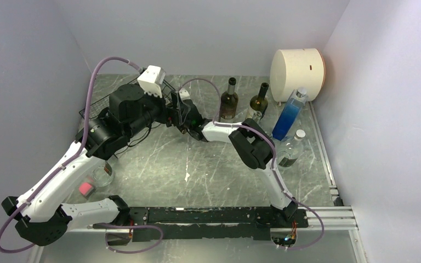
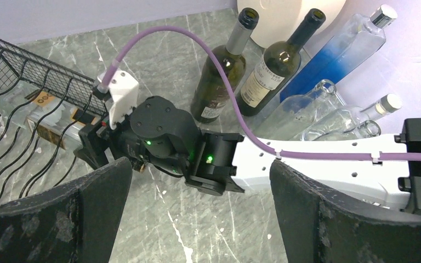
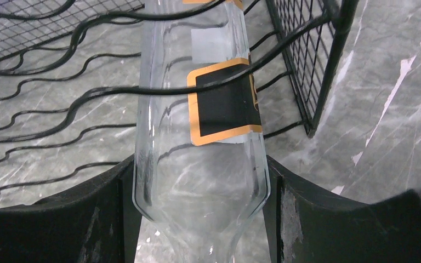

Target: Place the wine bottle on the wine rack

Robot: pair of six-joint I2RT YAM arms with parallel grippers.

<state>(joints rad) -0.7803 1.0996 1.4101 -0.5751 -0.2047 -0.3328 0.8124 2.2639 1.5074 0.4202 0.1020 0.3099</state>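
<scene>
Grey marble surface (image 1: 197, 175) w/ pale walls is carrying everything. We're seeing the wine rack (image 1: 96, 107) sitting upper left of the top view, mostly hidden behind the left arm. Right fingers (image 3: 318, 219) are clamping the wine bottle (image 3: 214, 109), clear glass w/ black-and-orange label, at its shoulder. Its body is lying among the wavy rods at centre of the right wrist view, pointing up-frame. Left fingers (image 2: 60, 219) are hanging spread wide, holding nothing, above the right wrist.

Risks, as we're judging them:
- **Early release:** bottle is looking only part-way in, w/ one rod crossing over the label. Letting go too soon could be leaving it unseated and sliding back out.
- **Snagging:** pushing harder w/ glass caught on a rod could be shoving the rack across the surface, or making smooth glass slip in the grip.
- **Arm clash:** arms are sitting close together near top-view centre, so any big left-arm move is risking a knock.
- **Nearby glass:** dark bottles (image 1: 229, 101) standing upper centre are sitting near the right arm's way back.
</scene>
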